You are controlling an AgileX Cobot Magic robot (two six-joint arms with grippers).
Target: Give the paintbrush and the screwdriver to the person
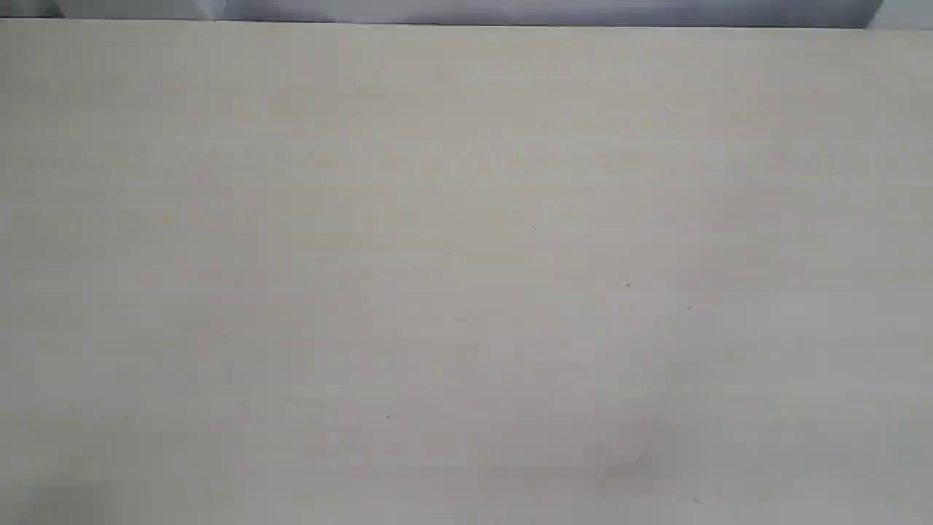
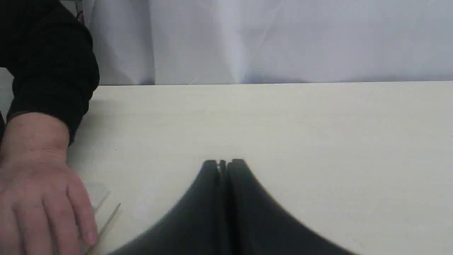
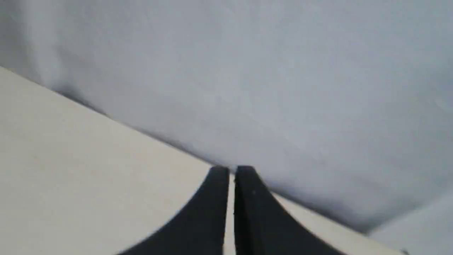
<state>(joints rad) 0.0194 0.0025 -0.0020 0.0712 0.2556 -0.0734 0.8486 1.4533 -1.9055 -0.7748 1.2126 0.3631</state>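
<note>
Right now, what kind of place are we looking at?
Probably a robot test bench, not a home room. There is a plain pale table, a grey-white cloth hung behind it, and the black left gripper and right gripper over it. A person's hand rests on the table.

The left gripper (image 2: 223, 163), a pair of black curved plastic fingers, is holding its tips pressed flat together and is pointing level ahead. The right gripper (image 3: 231, 170), a matching black pair, is tilting sideways, its jaws seemingly closed to a thin slit, though blur softens them.
</note>
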